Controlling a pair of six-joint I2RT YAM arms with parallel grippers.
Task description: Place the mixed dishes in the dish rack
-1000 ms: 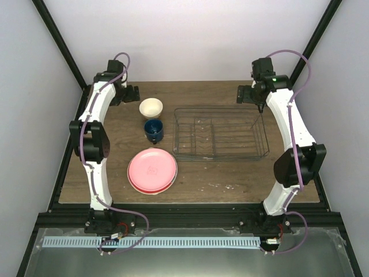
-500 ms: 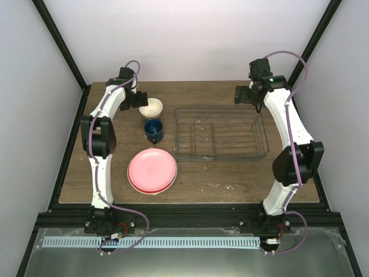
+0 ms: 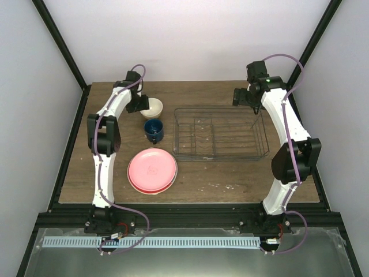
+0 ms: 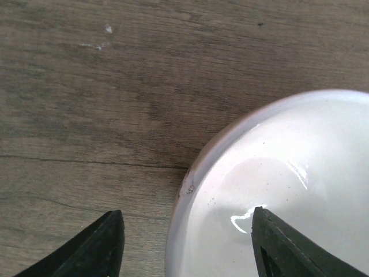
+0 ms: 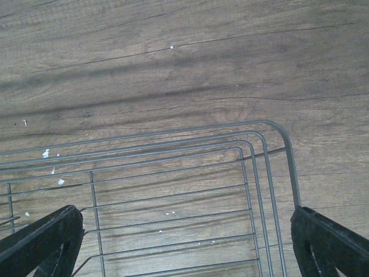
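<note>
Now the left gripper (image 4: 187, 212) straddles the rim of the small cream bowl (image 4: 277, 167) on the table (image 4: 115, 86), half open, ready to pinch. The right gripper (image 5: 184, 210) hangs wide open and empty over the dish rack (image 3: 219, 135).

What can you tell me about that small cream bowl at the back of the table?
The small cream round bowl looks like glazed ceramic, glossy and empty inside, with tiny dark specks near its rim. It stands upright on the brown wooden table, far left, just behind the dark blue mug. The left hand straddles its rim, one finger inside, one outside; neither visibly touches it.
</note>
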